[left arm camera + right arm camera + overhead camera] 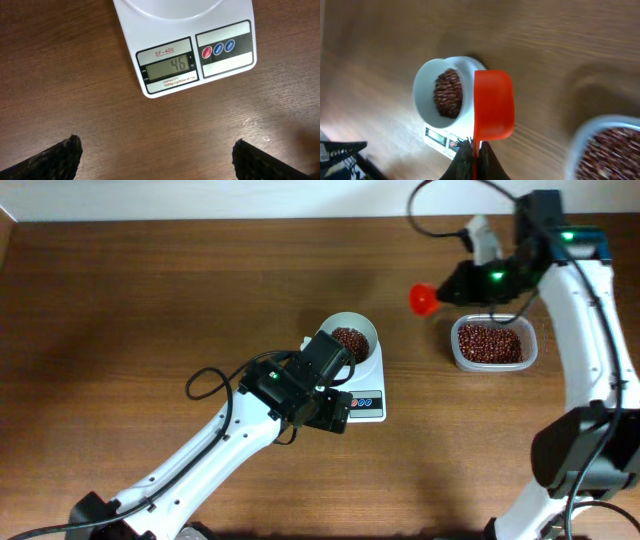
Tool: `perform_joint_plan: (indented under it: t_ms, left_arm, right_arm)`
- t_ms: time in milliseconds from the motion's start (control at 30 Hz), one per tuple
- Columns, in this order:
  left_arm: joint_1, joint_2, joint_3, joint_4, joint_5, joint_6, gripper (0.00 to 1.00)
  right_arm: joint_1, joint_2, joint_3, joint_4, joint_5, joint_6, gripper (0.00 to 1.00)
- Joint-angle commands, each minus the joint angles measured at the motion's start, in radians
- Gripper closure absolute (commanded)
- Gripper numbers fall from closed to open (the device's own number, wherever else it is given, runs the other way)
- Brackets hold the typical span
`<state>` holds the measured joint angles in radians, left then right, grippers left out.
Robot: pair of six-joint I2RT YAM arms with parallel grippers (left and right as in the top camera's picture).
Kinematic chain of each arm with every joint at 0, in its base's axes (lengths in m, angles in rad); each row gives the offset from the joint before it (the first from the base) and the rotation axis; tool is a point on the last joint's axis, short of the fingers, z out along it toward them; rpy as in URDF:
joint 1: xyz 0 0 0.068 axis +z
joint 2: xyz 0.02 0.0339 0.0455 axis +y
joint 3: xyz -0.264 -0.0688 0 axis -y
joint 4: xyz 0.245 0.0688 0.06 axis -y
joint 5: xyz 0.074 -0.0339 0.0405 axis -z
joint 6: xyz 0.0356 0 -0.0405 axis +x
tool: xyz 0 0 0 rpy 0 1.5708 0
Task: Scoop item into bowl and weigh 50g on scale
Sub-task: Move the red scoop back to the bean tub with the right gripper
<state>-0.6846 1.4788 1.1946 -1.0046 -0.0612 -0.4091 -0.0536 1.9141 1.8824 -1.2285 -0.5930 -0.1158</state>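
The white bowl (352,336) stands on the white scale (368,398) and holds a heap of red-brown beans (349,340). The left wrist view shows the scale's display (167,66) reading 46. My left gripper (157,157) is open and empty over bare table just in front of the scale. My right gripper (476,156) is shut on the handle of a red scoop (493,105), held in the air between the bowl (427,92) and the clear tub (493,345). The scoop (424,298) looks empty.
The clear plastic tub of more beans (607,152) sits at the right of the table. The left arm (230,440) stretches from the front left to the scale. The right arm (590,330) comes down the right side. Cables hang at the back right.
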Motion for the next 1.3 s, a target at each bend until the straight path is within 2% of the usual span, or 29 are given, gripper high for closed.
perform_joint_plan:
  t_ms: [0, 133, 200, 633, 1267]
  left_arm:
    - [-0.003, -0.007, -0.007, 0.001, -0.011, -0.010, 0.01]
    - [-0.003, -0.007, -0.007, 0.001, -0.011, -0.010, 0.01]
    - [-0.003, -0.007, -0.007, 0.002, 0.074, -0.047, 0.01]
    - [-0.003, -0.007, -0.007, 0.002, 0.062, -0.047, 0.01]
    - [-0.003, -0.007, -0.007, 0.002, 0.062, -0.047, 0.01]
  right_arm:
    - [-0.106, -0.027, 0.019, -0.006, -0.024, 0.002, 0.96]
    - [-0.219, -0.027, 0.019, -0.006, -0.024, 0.002, 0.96]
    - [-0.244, -0.027, 0.019, -0.006, -0.024, 0.002, 0.96]
    - [-0.254, -0.027, 0.019, -0.062, 0.140, 0.001, 0.96]
    - [-0.254, -0.027, 0.019, 0.178, 0.183, 0.028, 0.96]
